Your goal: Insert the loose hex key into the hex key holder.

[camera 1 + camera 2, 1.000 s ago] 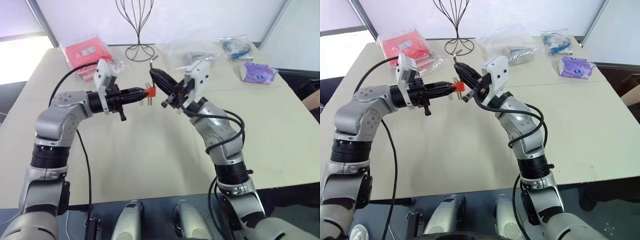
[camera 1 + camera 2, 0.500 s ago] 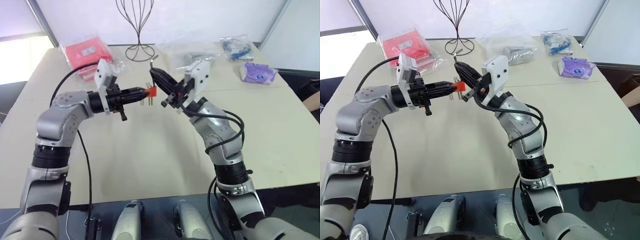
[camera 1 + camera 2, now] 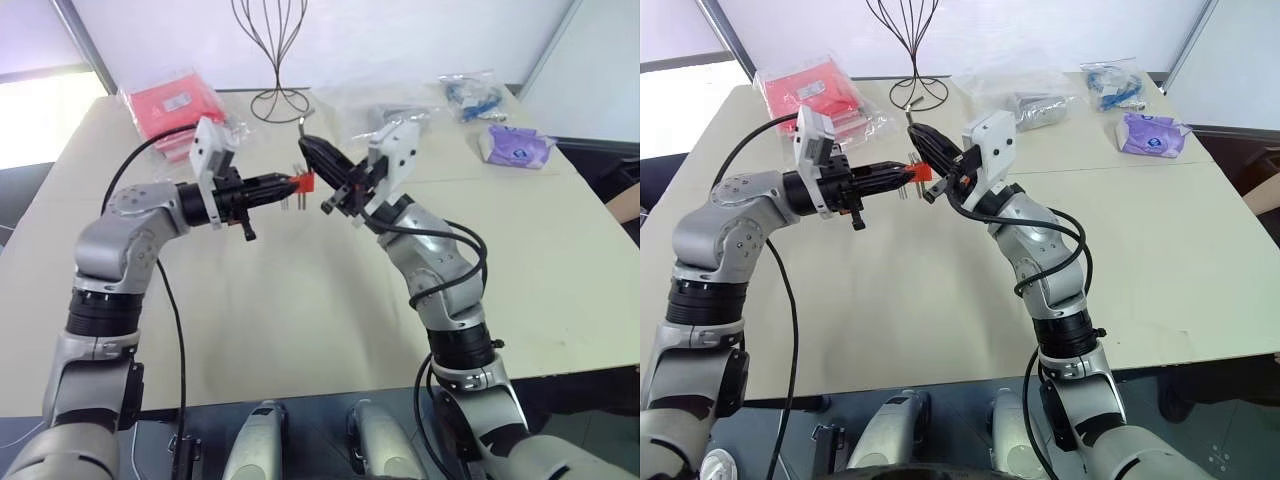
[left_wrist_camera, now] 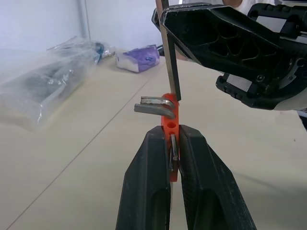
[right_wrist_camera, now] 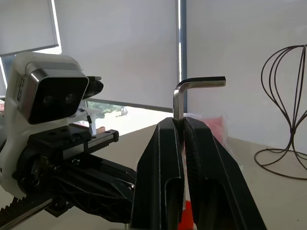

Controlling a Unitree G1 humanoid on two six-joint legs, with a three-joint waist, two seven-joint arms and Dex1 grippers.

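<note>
Pinching holder (image 4: 171, 125) w/ left claw (image 4: 173, 158); right claw (image 5: 183, 125) pinches loose hex key (image 5: 184, 96) touching holder's top.

A pale beige desk (image 3: 300, 330) stands before a white wall (image 3: 420, 40). Bright daylight comes through a window (image 3: 30, 120) at the left. White roller blinds (image 5: 120, 48) cover tall windows behind.
</note>
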